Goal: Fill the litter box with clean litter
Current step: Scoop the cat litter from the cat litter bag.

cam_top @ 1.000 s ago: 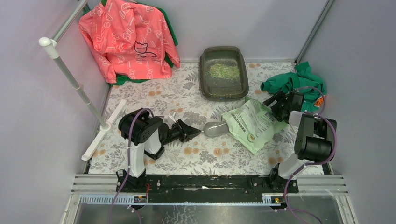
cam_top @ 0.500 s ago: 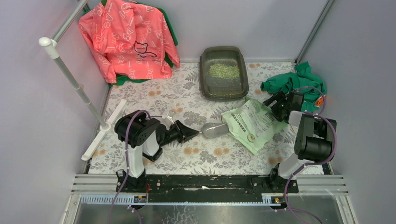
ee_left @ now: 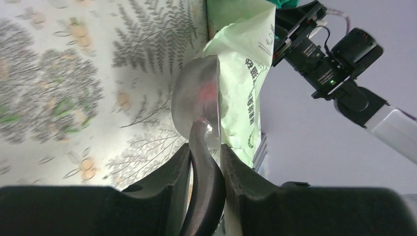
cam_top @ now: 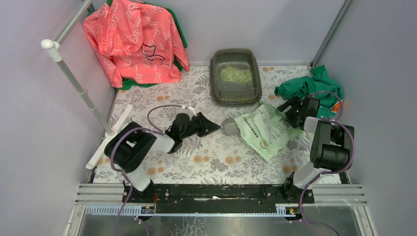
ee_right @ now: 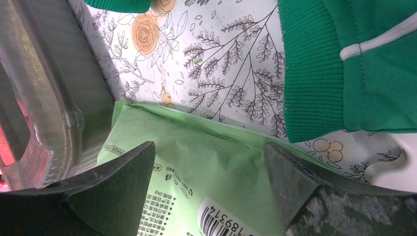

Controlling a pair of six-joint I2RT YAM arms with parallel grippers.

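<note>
2 black-and-white arms (cam_top: 132,156), purple cables (cam_top: 158,107)

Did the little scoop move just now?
Yes. The scoop went up the picture, nearer the litter box, and its bowl is now poking into the bag.

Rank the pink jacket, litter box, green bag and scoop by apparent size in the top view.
Largest: pink jacket.
Next: litter box and green bag, too alike in size to separate.
Smallest: scoop.
</note>
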